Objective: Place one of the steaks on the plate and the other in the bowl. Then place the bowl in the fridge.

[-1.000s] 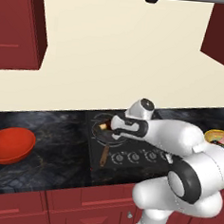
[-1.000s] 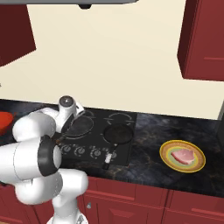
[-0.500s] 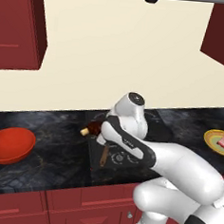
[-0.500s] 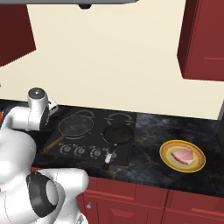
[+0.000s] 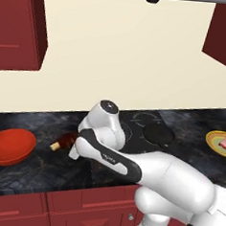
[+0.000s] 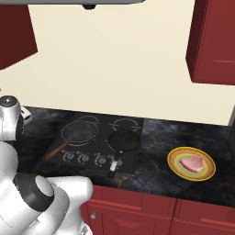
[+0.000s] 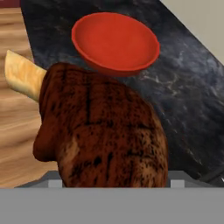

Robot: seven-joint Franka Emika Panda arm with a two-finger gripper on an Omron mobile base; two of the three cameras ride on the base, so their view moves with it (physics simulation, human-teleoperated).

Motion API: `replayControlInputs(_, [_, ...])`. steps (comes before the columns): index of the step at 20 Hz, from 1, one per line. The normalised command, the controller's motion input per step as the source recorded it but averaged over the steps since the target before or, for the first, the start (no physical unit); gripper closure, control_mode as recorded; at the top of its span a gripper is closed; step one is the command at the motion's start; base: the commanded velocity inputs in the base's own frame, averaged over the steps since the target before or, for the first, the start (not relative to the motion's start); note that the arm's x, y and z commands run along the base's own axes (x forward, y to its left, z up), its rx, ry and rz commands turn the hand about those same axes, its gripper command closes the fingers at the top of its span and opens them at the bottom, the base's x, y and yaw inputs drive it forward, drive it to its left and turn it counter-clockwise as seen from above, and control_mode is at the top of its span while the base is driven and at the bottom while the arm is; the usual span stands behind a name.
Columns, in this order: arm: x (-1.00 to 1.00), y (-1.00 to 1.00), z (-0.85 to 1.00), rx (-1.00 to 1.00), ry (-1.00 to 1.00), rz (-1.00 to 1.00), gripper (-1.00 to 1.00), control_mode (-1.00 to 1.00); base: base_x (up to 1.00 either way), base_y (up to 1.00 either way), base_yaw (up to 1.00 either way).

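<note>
Gripper (image 5: pixel 73 148) sits left of centre in the left base view, clamped on the brown steak (image 7: pixel 103 127). In that view the steak (image 5: pixel 63 142) juts out leftward from the hand, tan bone end pointing toward the left edge, held above the dark counter (image 5: pixel 39 164). In the hand view it takes up the lower middle of the frame, grilled surface facing the camera, bone end at the left edge.

Red bowl (image 5: pixel 9 146) at the far left of the left base view, resting on the counter, apart from the steak, to its left. In the hand view the bowl (image 7: pixel 114 41) lies at upper centre, beyond the steak; nothing visible inside it.

Yellow plate (image 6: pixel 191 164) at the lower right of the right base view, on the counter right of the black stovetop (image 6: pixel 98 142). The pink steak (image 6: pixel 193 164) lies flat on it. Same plate (image 5: pixel 221 143) at the right edge of the left base view.

Two black pans on the stovetop: the left pan (image 6: pixel 79 132) with a brown handle, the right pan (image 6: pixel 123 140) smaller.
</note>
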Motion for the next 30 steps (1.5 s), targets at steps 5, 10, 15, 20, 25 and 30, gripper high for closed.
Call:
replayControlInputs(5, [-0.16, 1.0, 0.0, 0.0, 0.08, 0.06, 1.0, -1.0, 0.0, 0.0, 0.0])
replayControlInputs(10, [0.03, 0.85, 0.0, 0.0, 0.11, 0.03, 1.0, -1.0, 0.0, 0.0, 0.0])
replayControlInputs(15, [0.37, 0.5, -0.01, -0.02, 0.13, 0.0, 1.0, -1.0, 0.0, 0.0, 0.0])
replayControlInputs(20, [0.5, 0.35, -0.08, 0.0, 0.01, -0.01, 1.0, -1.0, 0.0, 0.0, 0.0])
replayControlInputs(25, [0.58, 0.33, -0.26, 0.0, 0.0, -0.01, 1.0, -1.0, 0.0, 0.0, 0.0])
replayControlInputs(30, [0.41, 0.5, -0.32, -0.01, 0.0, -0.02, 1.0, -1.0, 0.0, 0.0, 0.0])
